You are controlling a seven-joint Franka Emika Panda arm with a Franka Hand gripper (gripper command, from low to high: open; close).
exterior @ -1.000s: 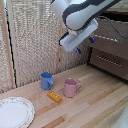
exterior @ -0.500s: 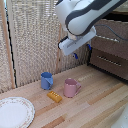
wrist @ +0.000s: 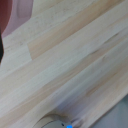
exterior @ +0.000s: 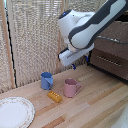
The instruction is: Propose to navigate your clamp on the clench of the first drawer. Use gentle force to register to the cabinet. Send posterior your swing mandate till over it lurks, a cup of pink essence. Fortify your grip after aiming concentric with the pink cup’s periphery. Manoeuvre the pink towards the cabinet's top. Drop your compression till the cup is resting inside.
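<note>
The pink cup (exterior: 71, 87) stands upright on the wooden table, its loop handle toward the exterior view's right. My clamp (exterior: 80, 62) hangs above it and a little toward the cabinet, well clear of the cup, with its dark blue fingertips (exterior: 74, 65) spread apart and nothing between them. The dark brown cabinet (exterior: 116, 52) stands at the exterior view's right, its drawer fronts flush, with a silver bar handle (exterior: 107, 61) showing. In the wrist view I see mostly table planks and a blurred pink shape (wrist: 14, 15) at one corner, probably the cup.
A blue mug (exterior: 46, 80) stands beside the pink cup at the exterior view's left. A small yellow block (exterior: 55, 96) lies in front of both. A white plate (exterior: 14, 111) sits at the near left. A slatted screen (exterior: 35, 35) backs the table.
My arm has swung away from the cabinet, moving down and slightly toward the exterior view's left, closer above the pink cup. The mugs, block and plate have not moved.
</note>
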